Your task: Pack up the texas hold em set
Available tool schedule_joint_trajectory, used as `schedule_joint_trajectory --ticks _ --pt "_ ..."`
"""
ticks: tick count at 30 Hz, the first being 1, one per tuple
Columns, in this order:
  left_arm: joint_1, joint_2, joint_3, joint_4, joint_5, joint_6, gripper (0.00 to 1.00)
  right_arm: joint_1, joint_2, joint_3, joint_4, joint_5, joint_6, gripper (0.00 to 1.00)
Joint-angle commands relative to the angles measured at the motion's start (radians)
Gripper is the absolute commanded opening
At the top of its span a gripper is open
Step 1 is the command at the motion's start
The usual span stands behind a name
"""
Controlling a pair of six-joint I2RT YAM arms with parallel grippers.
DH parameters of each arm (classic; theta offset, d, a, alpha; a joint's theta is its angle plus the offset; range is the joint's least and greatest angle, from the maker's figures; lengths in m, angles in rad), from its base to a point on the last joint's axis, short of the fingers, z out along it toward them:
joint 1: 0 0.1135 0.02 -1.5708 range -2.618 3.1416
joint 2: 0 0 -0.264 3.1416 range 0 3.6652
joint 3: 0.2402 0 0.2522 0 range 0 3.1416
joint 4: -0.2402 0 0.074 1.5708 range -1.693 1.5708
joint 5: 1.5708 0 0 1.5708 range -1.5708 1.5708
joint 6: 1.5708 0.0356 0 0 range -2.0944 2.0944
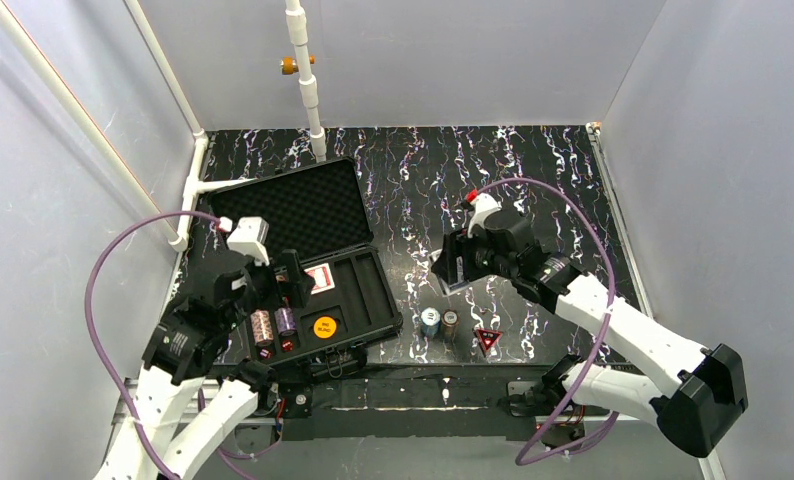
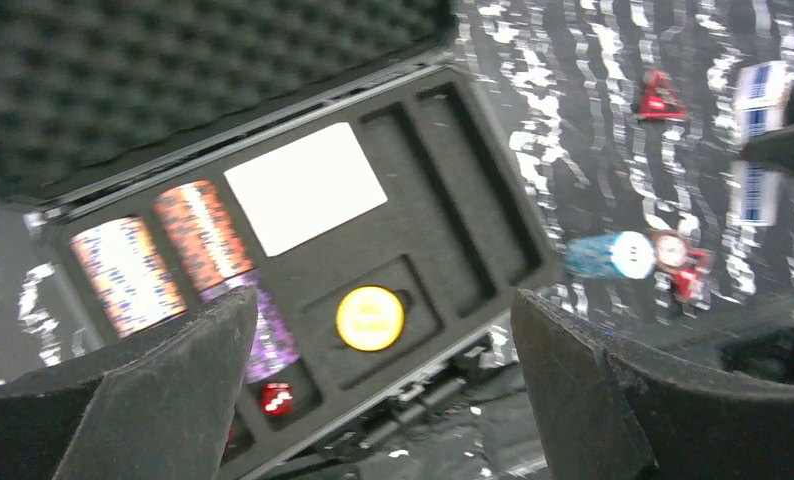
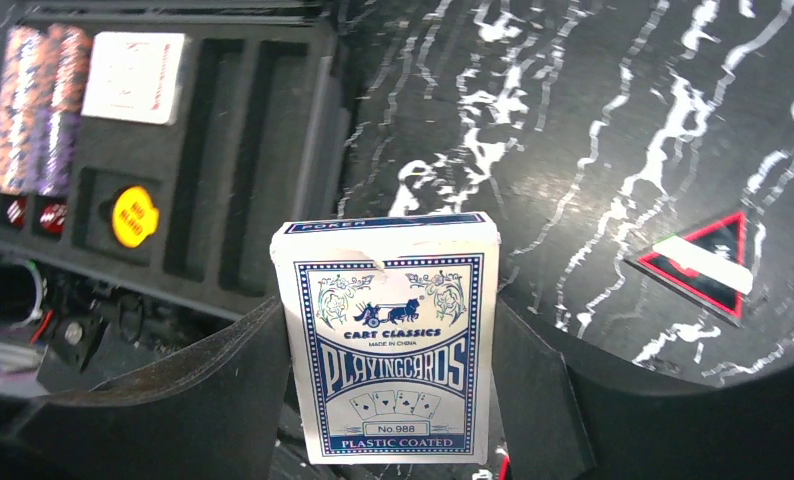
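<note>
Marbled tabletop walled in white; blue deck gripped by right claw; left claw spread wide over case.

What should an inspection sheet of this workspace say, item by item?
Surface: black marbled table.
Job's things: black case open, foam lid laid back; its tray holds chip stacks, red card deck and orange disc. Blue chip stack, reddish chip stack and red triangle sit on the table outside it.
Clutter: nothing seen.
Grippers: left claw open over the tray, holding nothing; right claw shut on blue card deck, right of the case.
Cables: left purple cable and right purple cable loop from the arms.
Surroundings: pale walls; white pipe at the back.
</note>
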Motion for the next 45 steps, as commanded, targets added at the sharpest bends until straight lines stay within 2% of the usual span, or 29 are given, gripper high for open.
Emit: schedule_joint_trajectory --ticks 1,9,17,30,36,45 --pt "0.005 0.104 0.114 0.028 0.233 -0.049 0.96 0.075 -0.037 0.062 0.103 -0.032 -0.069 0.34" --pt "0.004 0.321 0.269 0.046 0.511 -0.085 0.87 0.222 -0.023 0.098 0.170 -0.053 -0.142 0.34" --pt "-0.010 0.394 0.277 0.108 0.608 -0.177 0.85 0.323 -0.008 0.143 0.207 -0.056 -0.195 0.34" --pt "-0.132 0.458 0.279 0.170 0.583 -0.243 0.83 0.413 0.095 0.251 0.202 -0.050 -0.264 0.34" --pt "-0.152 0.479 0.244 0.169 0.545 -0.246 0.75 0.437 0.101 0.276 0.198 -0.057 -0.277 0.34" --pt "-0.162 0.510 0.228 0.183 0.563 -0.267 0.57 0.465 0.108 0.297 0.210 -0.066 -0.293 0.34"
